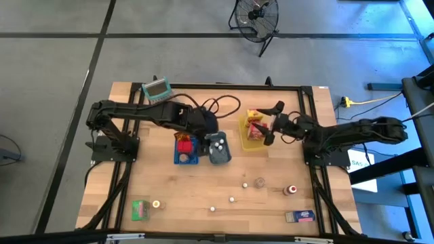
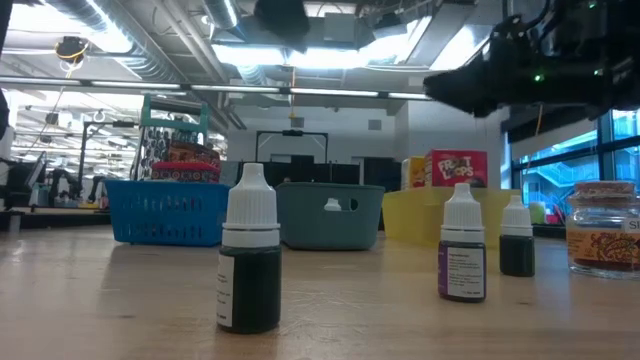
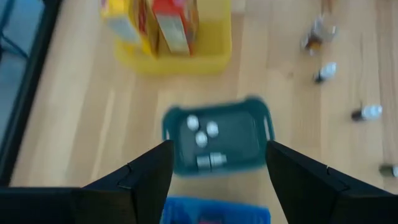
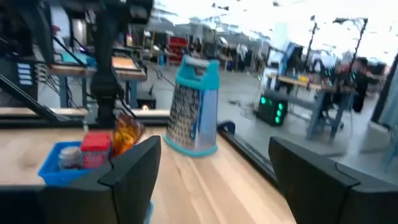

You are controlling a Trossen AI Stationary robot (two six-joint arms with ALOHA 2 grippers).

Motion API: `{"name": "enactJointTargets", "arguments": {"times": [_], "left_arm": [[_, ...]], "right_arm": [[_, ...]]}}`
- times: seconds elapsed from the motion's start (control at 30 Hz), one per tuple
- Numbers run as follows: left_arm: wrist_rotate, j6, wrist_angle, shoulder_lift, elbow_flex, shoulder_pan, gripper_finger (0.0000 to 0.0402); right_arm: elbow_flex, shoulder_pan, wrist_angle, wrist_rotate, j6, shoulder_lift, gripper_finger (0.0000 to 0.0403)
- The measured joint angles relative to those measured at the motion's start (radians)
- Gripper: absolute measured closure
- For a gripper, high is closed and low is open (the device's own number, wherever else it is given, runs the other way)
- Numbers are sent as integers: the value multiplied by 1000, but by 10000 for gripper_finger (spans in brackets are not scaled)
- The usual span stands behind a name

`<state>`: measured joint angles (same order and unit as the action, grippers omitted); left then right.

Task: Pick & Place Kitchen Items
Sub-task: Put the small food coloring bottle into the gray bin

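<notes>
Nearest the front edge of the desk (image 1: 176, 203) lie the items not yet sorted: a green carton (image 1: 140, 209), a blue carton (image 1: 299, 217), several small white-capped dropper bottles (image 2: 249, 250) scattered apart, and a small jar (image 2: 602, 228) of brown contents. They look like the remaining work, left loose where either arm can reach them.

Farther in, three bins stand in a row and appear to sort by kind. The blue bin (image 1: 186, 158) holds a red tin and a brown packet. The grey-blue bin (image 3: 214, 144) just beside it holds a few small white-capped pieces. The yellow bin (image 1: 252, 143) holds upright cartons, one reading "Froot Loops" (image 2: 457, 167) in the low view.

The left claw (image 3: 214, 180) hangs above the grey-blue bin with its fingers spread and nothing between them, probably having just released there or about to move on. The right claw (image 1: 270, 122) is over the yellow bin, also spread wide and empty in its wrist view, which suggests a carton delivery.

At the far edge a box grater (image 4: 196, 106) with a teal handle stands by itself, outside the bins. Little other writing is legible.
</notes>
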<state>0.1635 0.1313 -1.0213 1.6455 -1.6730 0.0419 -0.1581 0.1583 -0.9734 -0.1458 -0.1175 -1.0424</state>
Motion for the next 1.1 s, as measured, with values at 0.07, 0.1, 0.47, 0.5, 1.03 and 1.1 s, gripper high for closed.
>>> {"name": "enactJointTargets", "arguments": {"times": [0.07,0.1,0.47,0.5,1.03,1.1], "left_arm": [[0,13,-35,0,0,9,153],[0,14,-38,0,0,13,153],[-105,117,-212,-26,-2,86,153],[-105,143,-234,-29,-2,95,153],[-162,525,-262,-40,-2,282,153],[-140,550,-262,-40,-2,299,153]], "right_arm": [[0,-11,-1,20,-3,32,100],[0,-17,-1,38,-3,46,100],[0,-94,-22,270,29,149,100],[0,-99,-35,291,25,149,100],[0,-142,-32,496,24,148,100],[0,-142,-8,550,27,148,100]]}}
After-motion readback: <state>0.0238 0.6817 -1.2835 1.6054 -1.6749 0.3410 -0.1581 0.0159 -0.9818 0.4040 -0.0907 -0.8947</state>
